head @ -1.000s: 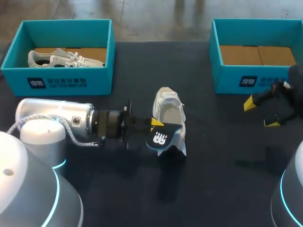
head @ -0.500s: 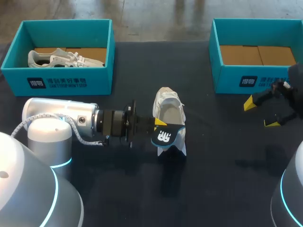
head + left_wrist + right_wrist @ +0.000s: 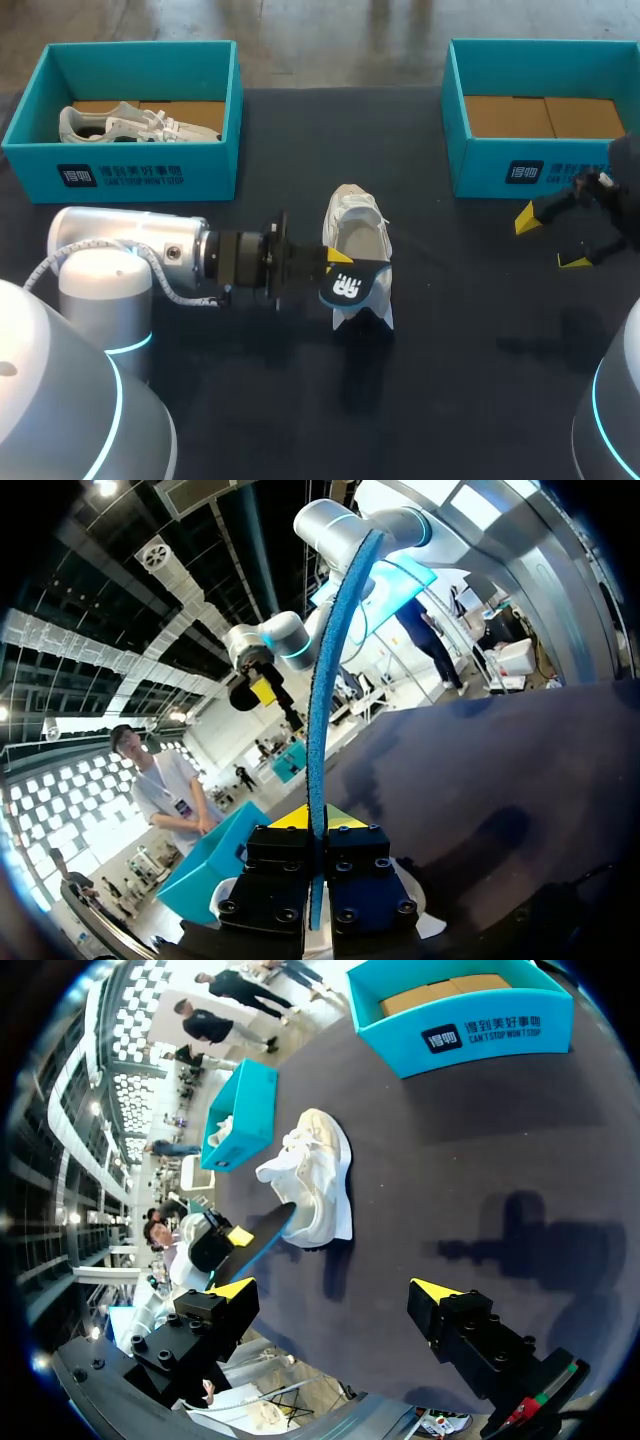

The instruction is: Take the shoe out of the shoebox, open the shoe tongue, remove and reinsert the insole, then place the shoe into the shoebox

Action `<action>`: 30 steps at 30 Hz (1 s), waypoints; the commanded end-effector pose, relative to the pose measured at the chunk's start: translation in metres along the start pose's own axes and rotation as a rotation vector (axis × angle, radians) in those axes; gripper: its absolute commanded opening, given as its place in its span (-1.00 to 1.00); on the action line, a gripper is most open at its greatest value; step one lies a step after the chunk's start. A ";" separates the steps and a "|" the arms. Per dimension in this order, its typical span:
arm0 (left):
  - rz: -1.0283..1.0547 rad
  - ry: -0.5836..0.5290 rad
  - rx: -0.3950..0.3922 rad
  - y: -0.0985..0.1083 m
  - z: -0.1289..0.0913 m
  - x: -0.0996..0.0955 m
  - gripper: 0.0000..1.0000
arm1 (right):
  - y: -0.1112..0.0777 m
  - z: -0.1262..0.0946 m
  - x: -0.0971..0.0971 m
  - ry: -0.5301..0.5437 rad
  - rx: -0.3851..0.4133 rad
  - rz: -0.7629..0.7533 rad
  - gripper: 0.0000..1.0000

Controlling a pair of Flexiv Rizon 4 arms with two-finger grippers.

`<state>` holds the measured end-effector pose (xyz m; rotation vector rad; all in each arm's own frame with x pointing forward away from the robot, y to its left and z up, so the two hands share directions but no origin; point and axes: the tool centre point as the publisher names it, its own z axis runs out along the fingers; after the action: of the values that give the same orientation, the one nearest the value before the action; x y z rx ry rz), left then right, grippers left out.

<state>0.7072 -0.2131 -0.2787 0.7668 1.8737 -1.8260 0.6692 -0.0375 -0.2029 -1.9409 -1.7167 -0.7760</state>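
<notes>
Left tool clamped, right tool spread wide.
The left arm lies level and low, reaching toward the middle, its yellow tips pinching the dark insole edge-on from both sides. The right arm comes in at the far right, its two fingers standing well apart.

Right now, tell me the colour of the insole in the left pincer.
The insole is black with a white logo, blue-edged; head view shows it best.

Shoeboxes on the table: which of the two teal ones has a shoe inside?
The shoebox on the robot's left: a white shoe lies in it. The right shoebox shows only its bare brown floor.
</notes>
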 end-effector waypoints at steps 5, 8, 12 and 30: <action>0.000 -0.003 -0.012 -0.005 -0.006 0.000 -1.00 | -0.001 0.001 0.000 -0.003 -0.002 0.001 1.00; -0.002 -0.004 -0.017 -0.005 -0.008 0.001 -1.00 | -0.001 0.001 0.000 -0.003 -0.002 0.001 1.00; -0.004 -0.007 -0.021 -0.004 -0.011 0.001 -1.00 | -0.001 0.001 0.000 -0.003 -0.002 0.001 1.00; -0.012 -0.007 -0.035 -0.003 -0.017 0.002 -1.00 | -0.001 0.001 0.000 -0.003 -0.002 0.001 1.00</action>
<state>0.7062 -0.1964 -0.2774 0.7381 1.9015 -1.7996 0.6691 -0.0376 -0.2028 -1.9410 -1.7167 -0.7759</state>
